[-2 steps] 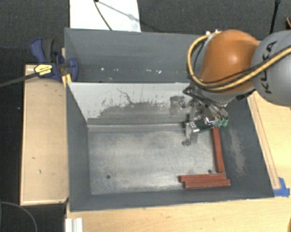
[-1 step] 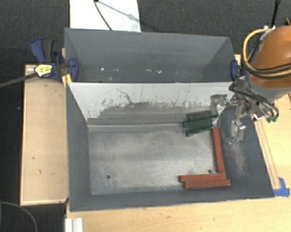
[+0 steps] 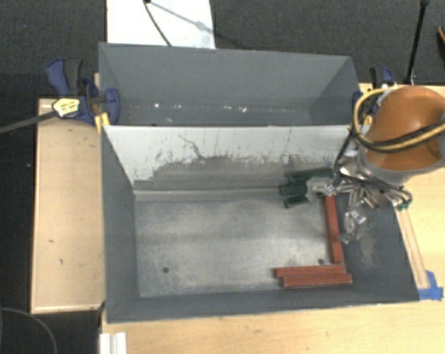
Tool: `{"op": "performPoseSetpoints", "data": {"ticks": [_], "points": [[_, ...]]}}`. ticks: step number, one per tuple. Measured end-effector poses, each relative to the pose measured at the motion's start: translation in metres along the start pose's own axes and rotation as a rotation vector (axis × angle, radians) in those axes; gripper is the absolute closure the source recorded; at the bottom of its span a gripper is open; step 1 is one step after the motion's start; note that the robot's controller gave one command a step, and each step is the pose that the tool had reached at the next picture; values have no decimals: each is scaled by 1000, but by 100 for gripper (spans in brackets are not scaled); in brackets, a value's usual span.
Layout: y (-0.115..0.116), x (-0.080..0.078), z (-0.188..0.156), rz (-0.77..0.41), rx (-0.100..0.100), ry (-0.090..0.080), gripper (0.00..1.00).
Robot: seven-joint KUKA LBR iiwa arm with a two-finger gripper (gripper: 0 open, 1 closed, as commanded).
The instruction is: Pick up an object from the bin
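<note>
My gripper (image 3: 353,221) hangs at the right side of the bin, under the arm's orange cover. Just to its left runs the upright bar of a red-brown L-shaped piece (image 3: 333,234), whose other bar lies along the bin's front edge. The gripper stands close beside the upright bar; whether it touches the bar I cannot tell. Small dark green pieces are at the left end of the gripper's metal links.
The left and middle of the bin floor are bare scratched grey metal. The bin's sloping walls rise at the back and left. The arm comes in over the right rim.
</note>
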State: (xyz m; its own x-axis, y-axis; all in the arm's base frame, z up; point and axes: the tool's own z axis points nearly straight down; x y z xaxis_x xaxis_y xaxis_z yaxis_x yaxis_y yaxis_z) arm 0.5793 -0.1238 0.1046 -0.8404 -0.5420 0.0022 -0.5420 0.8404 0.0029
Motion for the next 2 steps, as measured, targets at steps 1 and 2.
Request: {"op": "performPoseSetpoints", "data": {"ticks": [1,2], "points": [[0,-2,-3,3,3,-5,100],[0,-2,-3,6,2,-5,0]]}}
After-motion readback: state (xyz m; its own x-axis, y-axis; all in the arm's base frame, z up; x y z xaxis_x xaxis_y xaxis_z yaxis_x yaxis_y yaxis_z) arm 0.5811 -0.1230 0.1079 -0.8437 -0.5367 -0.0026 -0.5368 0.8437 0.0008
